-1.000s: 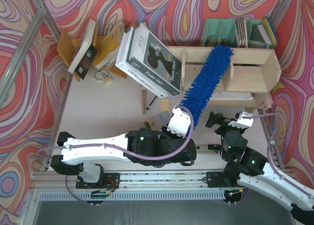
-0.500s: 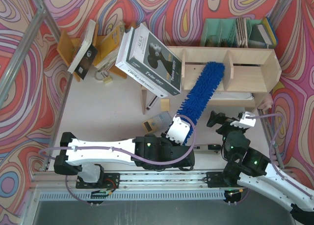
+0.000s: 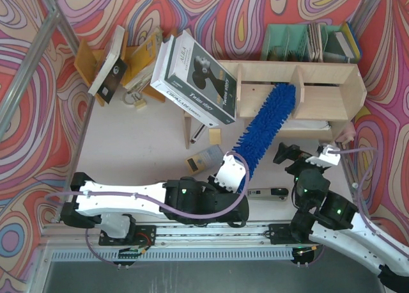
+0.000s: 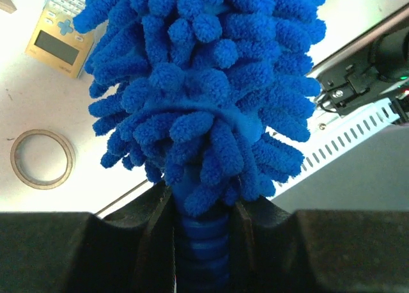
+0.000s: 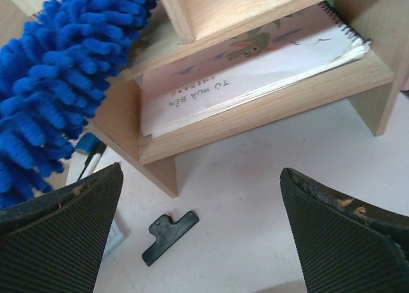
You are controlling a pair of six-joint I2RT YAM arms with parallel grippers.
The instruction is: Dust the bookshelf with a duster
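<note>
The bright blue fluffy duster (image 3: 265, 123) slants up to the right, and its tip lies in the middle opening of the light plywood bookshelf (image 3: 319, 72), against an upright divider. My left gripper (image 3: 233, 171) is shut on the duster's ribbed blue handle. In the left wrist view the duster (image 4: 204, 82) fills the frame above the left gripper (image 4: 201, 242). My right gripper (image 3: 303, 153) stands open in front of the shelf's right half and holds nothing. The right wrist view shows the right gripper (image 5: 201, 235) wide open, facing the bookshelf's lower level (image 5: 255, 107) and the duster (image 5: 57, 82) at the left.
A large white book (image 3: 198, 79) leans on the shelf's left end. A spiral notebook (image 5: 255, 63) lies on the lower level. A black clip (image 5: 169, 237), a calculator (image 3: 201, 160), a tape ring (image 4: 41, 158) and a dark pen (image 3: 267, 192) lie on the table. A green organizer (image 3: 291, 42) stands behind.
The left arm has drawn back toward the near edge, and the duster's tip has slid down from the shelf's top edge into the middle opening. The right gripper shifted slightly right, still open.
</note>
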